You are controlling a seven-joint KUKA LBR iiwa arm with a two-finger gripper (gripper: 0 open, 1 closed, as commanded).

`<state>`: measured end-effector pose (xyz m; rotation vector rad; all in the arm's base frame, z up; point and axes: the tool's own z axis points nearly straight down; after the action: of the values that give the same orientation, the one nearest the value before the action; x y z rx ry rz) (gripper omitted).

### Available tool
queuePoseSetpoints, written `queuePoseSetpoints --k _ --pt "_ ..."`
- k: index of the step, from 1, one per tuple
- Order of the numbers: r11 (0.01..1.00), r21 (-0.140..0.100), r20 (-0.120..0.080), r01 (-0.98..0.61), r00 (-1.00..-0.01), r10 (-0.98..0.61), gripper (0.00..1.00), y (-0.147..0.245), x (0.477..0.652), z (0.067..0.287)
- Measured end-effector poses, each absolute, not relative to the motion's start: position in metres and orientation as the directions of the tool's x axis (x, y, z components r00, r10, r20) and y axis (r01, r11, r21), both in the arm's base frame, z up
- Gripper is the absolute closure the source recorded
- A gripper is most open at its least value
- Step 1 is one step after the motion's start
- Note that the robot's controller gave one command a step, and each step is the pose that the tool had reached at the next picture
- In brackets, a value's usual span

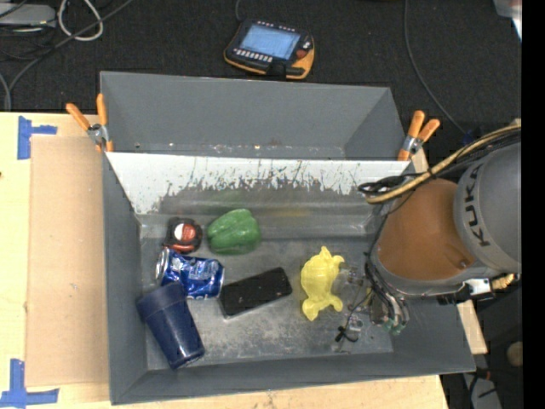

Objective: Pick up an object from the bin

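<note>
Claw [362, 313]: four o'clock in grey metal bin [247, 118], beside lumpy yellow plastic toy [321, 282]; grip, cannot tell.
Progress: seemingly nothing lifted yet.

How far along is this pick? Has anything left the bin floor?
Done: the approach, judging by the gripper sitting low at the right end of the bin, beside the yellow toy figure. In hand: whether it grips anything cannot be told. Left: the grasp and lift; the yellow figure, black flat device, crushed blue can, dark blue cup and green pepper all lie on the floor.
</note>
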<state>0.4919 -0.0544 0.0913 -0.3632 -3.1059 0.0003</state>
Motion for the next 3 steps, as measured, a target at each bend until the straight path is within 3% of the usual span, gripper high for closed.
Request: queuePoseSetpoints --k 1,2,3 --pt "1.0 0.004 -0.002 0.021 -1.0 0.021 0.0 -0.0436 0.5399 0.0687" --pt "1.0 0.003 -0.001 0.022 -1.0 0.022 1.0 -0.0442 0.5391 0.0699" --pt "1.0 0.003 -0.001 0.022 -1.0 0.022 1.0 -0.0442 0.5391 0.0699"
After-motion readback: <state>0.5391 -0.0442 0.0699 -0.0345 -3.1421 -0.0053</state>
